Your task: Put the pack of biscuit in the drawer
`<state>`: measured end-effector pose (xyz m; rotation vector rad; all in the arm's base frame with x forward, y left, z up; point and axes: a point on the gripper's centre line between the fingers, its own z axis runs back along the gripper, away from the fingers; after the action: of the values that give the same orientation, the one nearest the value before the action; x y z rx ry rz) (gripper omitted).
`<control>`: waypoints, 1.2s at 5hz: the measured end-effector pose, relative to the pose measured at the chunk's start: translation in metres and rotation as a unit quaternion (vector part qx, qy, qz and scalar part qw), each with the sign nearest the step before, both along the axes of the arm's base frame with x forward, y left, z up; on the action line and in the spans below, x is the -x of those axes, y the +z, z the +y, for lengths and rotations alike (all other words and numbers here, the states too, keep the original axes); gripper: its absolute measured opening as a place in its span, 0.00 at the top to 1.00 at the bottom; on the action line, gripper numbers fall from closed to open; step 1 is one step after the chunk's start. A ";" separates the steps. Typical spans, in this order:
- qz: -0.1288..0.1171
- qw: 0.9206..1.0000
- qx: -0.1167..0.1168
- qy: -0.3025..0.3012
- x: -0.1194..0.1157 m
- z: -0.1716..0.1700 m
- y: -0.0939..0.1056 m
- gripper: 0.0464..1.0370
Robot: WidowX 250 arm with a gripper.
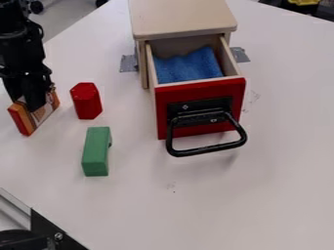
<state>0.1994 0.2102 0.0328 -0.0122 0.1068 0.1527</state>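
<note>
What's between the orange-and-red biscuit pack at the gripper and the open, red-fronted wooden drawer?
In the camera view, a red hexagonal block sits between pack and drawer, nearer the pack; past it, the white tabletop is bare up to the drawer.

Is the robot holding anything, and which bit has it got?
Yes, it looks like the gripper holds the biscuit pack by its upper middle, with both ends sticking out past it.

A red six-sided block (87,101) stands on the white surface (261,200). Nearer the camera, apart from it, is a green block (96,152), longer than wide. A blue cloth (189,67) lies rumpled. Gray tape (128,63) is stuck to the surface. Something yellow (303,2) is at the top right edge.
</note>
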 end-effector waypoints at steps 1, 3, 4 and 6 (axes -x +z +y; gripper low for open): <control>-0.004 1.000 0.009 -0.001 -0.001 -0.003 0.001 0.70; 0.007 1.000 -0.013 0.010 -0.011 -0.014 0.045 0.70; 0.015 1.000 -0.021 -0.006 -0.017 -0.027 0.055 0.70; 0.013 0.997 -0.035 -0.066 -0.044 -0.080 0.074 0.70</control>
<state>0.2436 0.1301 0.1068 0.0660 0.1271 0.0235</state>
